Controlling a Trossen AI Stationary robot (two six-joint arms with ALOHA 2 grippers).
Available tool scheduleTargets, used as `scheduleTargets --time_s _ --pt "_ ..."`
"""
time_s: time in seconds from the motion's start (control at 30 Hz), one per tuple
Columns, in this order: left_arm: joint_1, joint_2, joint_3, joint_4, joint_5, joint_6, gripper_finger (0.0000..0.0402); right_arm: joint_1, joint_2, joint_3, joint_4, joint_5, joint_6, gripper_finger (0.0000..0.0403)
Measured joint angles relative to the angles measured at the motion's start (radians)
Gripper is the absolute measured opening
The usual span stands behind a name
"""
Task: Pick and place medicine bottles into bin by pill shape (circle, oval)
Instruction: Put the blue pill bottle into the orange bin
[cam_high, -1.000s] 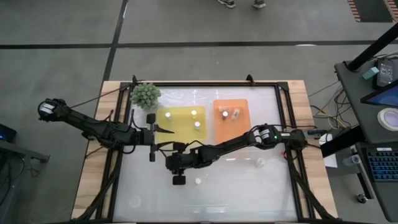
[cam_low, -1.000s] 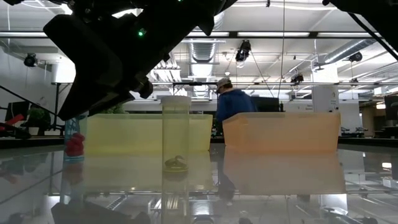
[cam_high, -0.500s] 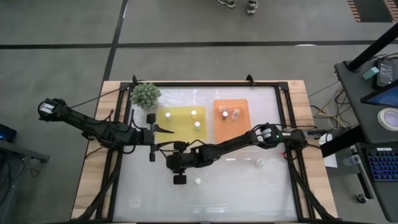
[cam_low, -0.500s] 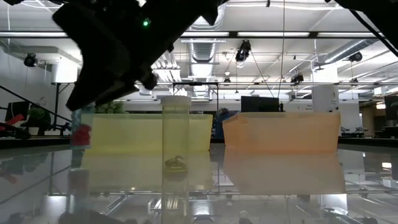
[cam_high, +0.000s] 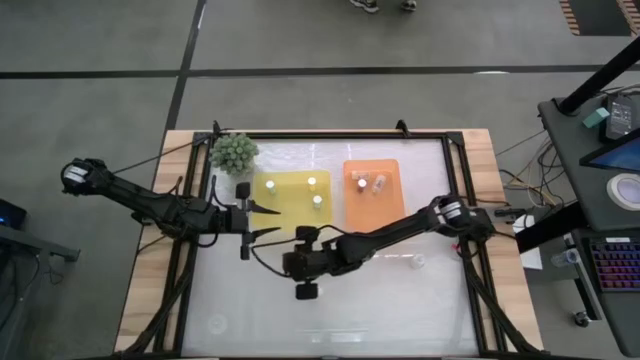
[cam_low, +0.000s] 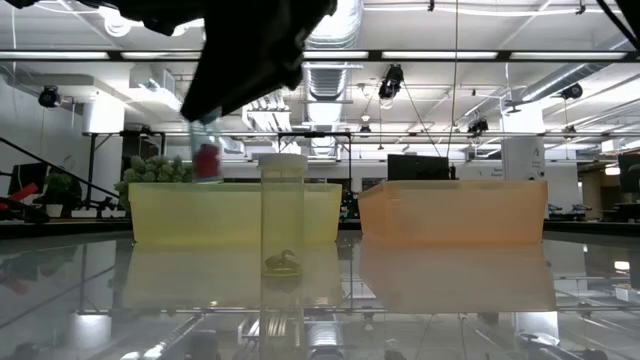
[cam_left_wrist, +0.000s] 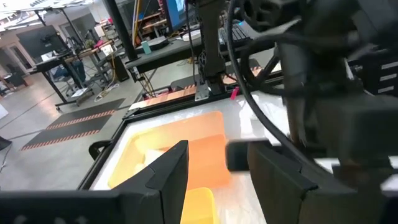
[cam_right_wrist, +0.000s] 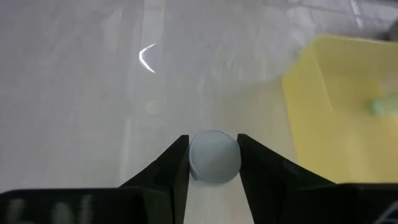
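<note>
the right hand (cam_right_wrist: 213, 163) is clenched on a bottle (cam_right_wrist: 214, 157); only the white cap shows there, the body hidden below. in the low view the bottle (cam_low: 207, 153) hangs upright, long axis vertical, red pills inside, its cap lost behind the dark arm, above the tabletop (cam_high: 400, 300) near the yellow bin (cam_high: 290, 198). a second bottle (cam_low: 283, 232) stands upright in front. the left hand (cam_high: 262, 220) waits beside the yellow bin, fingers apart, empty. the orange bin (cam_high: 372, 188) sits beyond.

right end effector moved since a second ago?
Yes. The right end effector, shut on a bottle, shifted right toward the yellow tray.
</note>
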Motion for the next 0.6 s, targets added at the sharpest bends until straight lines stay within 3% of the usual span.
scheduleTargets --time_s 0.23,0.6 --pt "0.0 0.0 0.0 0.001 0.0 -0.001 0.015 -0.002 -0.17 -0.222 0.008 0.093 0.097 0.0114" --pt "0.0 0.001 0.0 0.002 0.0 0.0 0.015 -0.026 -0.527 -0.579 0.017 0.379 0.312 0.0115"
